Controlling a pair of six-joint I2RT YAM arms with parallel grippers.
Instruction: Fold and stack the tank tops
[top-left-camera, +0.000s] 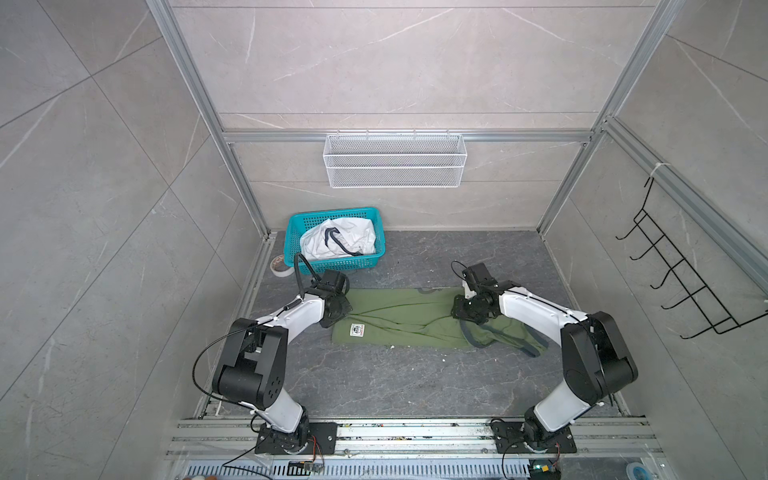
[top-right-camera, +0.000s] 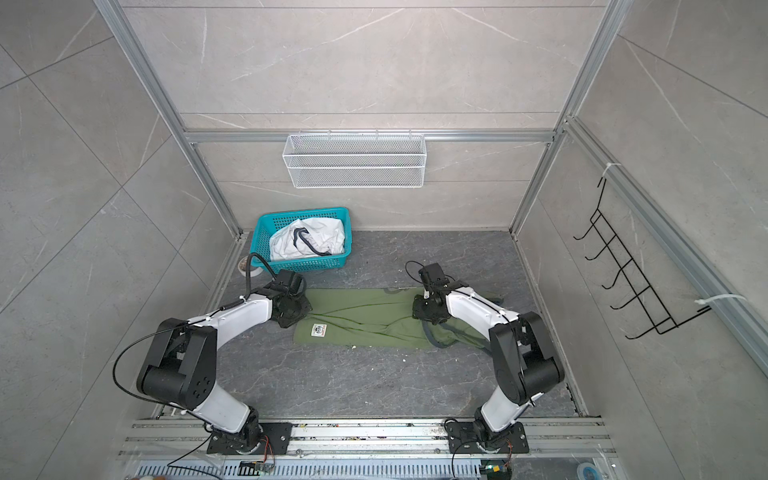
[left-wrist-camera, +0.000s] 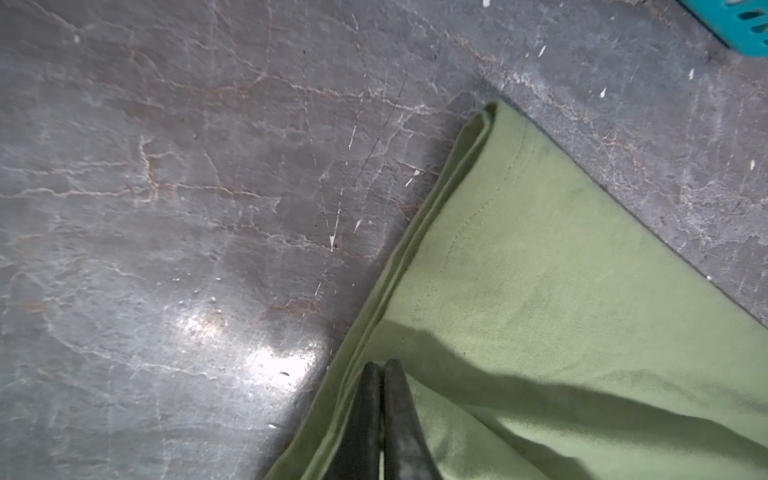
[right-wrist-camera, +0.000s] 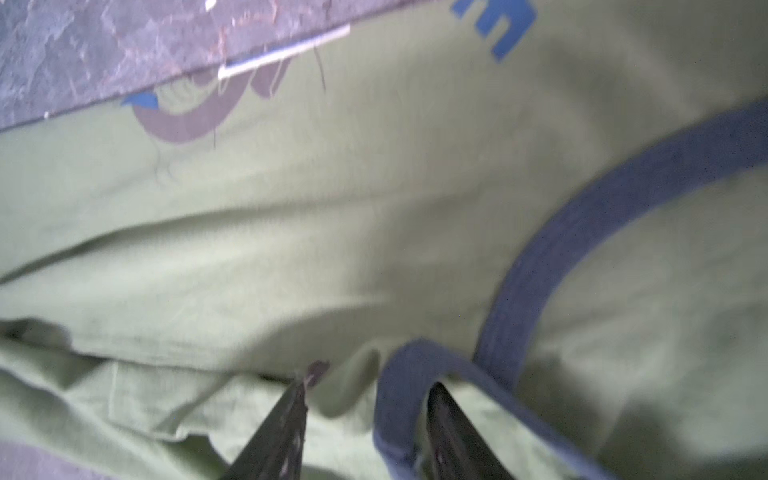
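The olive green tank top (top-left-camera: 407, 320) (top-right-camera: 365, 318) lies folded lengthwise on the dark floor, hem end to the left, grey-trimmed straps to the right. My left gripper (top-left-camera: 338, 309) (left-wrist-camera: 382, 365) is shut on its hem edge (left-wrist-camera: 415, 257). My right gripper (top-left-camera: 469, 311) (right-wrist-camera: 370, 384) is low over the strap end and open; a loop of the trim (right-wrist-camera: 407, 374) curls between its fingers. The blue chest lettering (right-wrist-camera: 498, 25) shows near the far fold. The white tank top (top-left-camera: 340, 239) (top-right-camera: 309, 237) lies crumpled in the teal basket (top-left-camera: 332, 214) (top-right-camera: 303, 214).
The teal basket stands just behind the left gripper, its corner (left-wrist-camera: 739, 20) in the left wrist view. A tape roll (top-left-camera: 282, 266) lies left of it. A white wire basket (top-left-camera: 395, 160) hangs on the back wall, a black hook rack (top-left-camera: 685, 282) on the right wall.
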